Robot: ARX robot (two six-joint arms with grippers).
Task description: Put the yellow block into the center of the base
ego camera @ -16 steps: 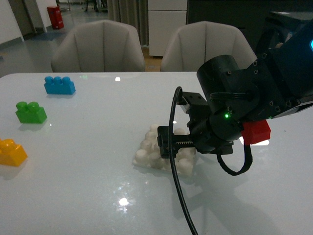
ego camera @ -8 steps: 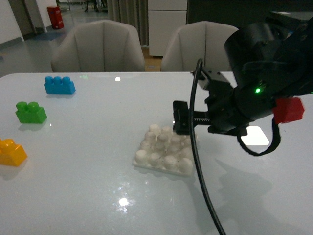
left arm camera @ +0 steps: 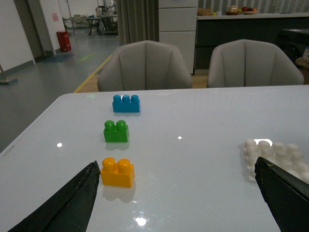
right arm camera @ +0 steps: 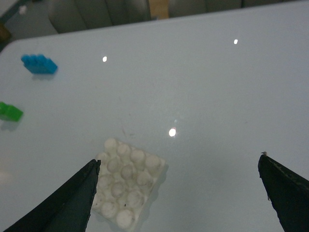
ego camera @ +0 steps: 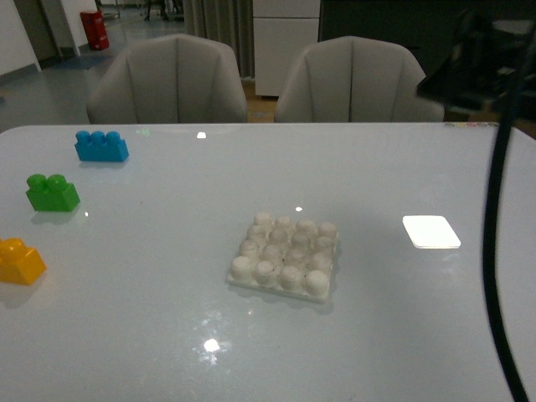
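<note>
On the left nothing has moved since a second ago. The yellow block (ego camera: pixel 20 261) sits at the table's left edge, with the green brick (ego camera: pixel 52 192) behind it and the blue brick (ego camera: pixel 101 145) farther back, all three well apart from the base (ego camera: pixel 285 260). The change is in the middle and on the right. The right arm (ego camera: pixel 469 59), which hung low over the base and hid much of it, has pulled up and away. We now see only a dark piece of it in the upper right corner, with its black cable (ego camera: pixel 494 251) hanging down the right side. All of the base's studs are uncovered and nothing sits on them.

In the left wrist view we see the left gripper (left arm camera: pixel 176 164) with its fingers spread wide. Between them are only the table, the three bricks and a corner of the base. The right gripper (right arm camera: pixel 178 161) is spread just as wide and holds nothing, looking down on the base from above.

The table (ego camera: pixel 167 318) is a glossy pale surface with small glints and one bright rectangular reflection (ego camera: pixel 431 232) to the right of the base. Behind it stand two beige chairs (ego camera: pixel 167 79). Beyond them we see a red bin (ego camera: pixel 92 29) far back on the left and white drawers (ego camera: pixel 285 33) between the chairs.
</note>
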